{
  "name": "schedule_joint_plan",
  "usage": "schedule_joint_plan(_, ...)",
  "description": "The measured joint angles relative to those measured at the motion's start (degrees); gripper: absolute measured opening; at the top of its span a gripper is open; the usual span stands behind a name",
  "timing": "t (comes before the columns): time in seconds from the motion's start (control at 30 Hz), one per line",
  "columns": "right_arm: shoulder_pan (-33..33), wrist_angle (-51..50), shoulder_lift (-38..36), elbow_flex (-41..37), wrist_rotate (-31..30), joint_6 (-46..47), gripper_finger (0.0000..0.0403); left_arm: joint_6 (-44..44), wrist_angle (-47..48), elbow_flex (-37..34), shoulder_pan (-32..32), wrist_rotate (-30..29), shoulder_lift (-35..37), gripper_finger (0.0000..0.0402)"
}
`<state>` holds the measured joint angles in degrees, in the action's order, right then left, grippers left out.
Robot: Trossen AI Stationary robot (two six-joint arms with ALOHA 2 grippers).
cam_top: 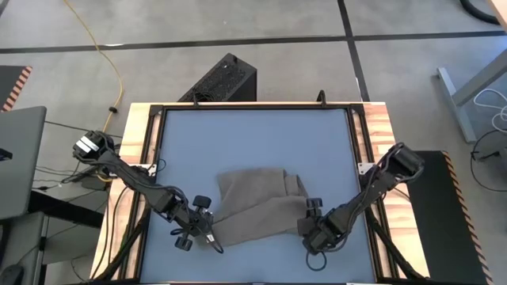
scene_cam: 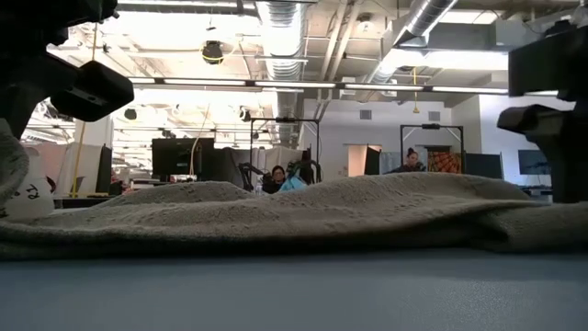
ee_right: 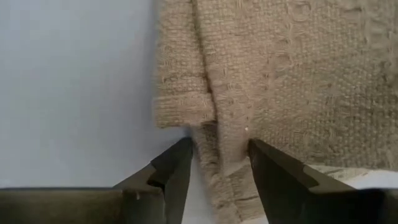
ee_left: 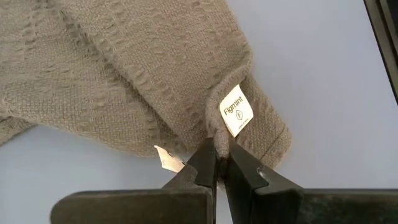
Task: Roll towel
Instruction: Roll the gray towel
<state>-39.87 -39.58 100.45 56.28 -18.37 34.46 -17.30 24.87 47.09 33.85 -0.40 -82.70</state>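
Note:
The taupe towel (cam_top: 260,207) lies crumpled and partly folded on the blue table (cam_top: 253,134), in its near half. My left gripper (ee_left: 217,167) is at the towel's near left corner, shut on the cloth beside the small white tag (ee_left: 236,111). My right gripper (ee_right: 219,163) stands open at the towel's near right edge, pointing steeply down. A folded strip of that edge (ee_right: 224,149) lies between its fingers; I cannot tell whether they touch it. In the low view the towel (scene_cam: 294,216) spreads across the table, its left end raised. My left gripper pinches the towel's corner edge just below the white tag (ee_left: 219,142) between its two fingers. The fingers come slanting down from the table's near left side. The corner is drawn up a little into a small peak, and the rest of the towel lies on the table.
A black box (cam_top: 224,79) stands on the floor beyond the table's far edge, beside a yellow cable (cam_top: 117,75). Wooden rails (cam_top: 379,127) border the table left and right. The far half of the blue surface is bare. People sit in the room behind (scene_cam: 276,176).

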Motion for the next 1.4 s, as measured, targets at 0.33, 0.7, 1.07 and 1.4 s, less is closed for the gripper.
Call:
schedule_joint_plan(0.33,-0.09,-1.98,-2.16,0.94,0.59,0.04,0.0063,0.04,-1.43,0.00,0.00,0.08,0.00,0.0000)
schedule_joint_plan(0.7,-0.05,-4.78,-11.43,2.57,2.36,1.60,0.0045,0.07,-2.60,0.00,0.21,-1.68,6.49,0.0000)
schedule_joint_plan(1.07,0.67,-0.88,-9.42,2.59,2.04,5.02,0.0125,0.13,-2.98,0.00,3.79,-12.04,14.63,0.0000)
schedule_joint_plan(1.4,0.16,-0.69,-1.82,2.57,3.70,5.49,0.0180,-0.44,-2.91,0.00,4.79,-13.01,14.62,0.0000)
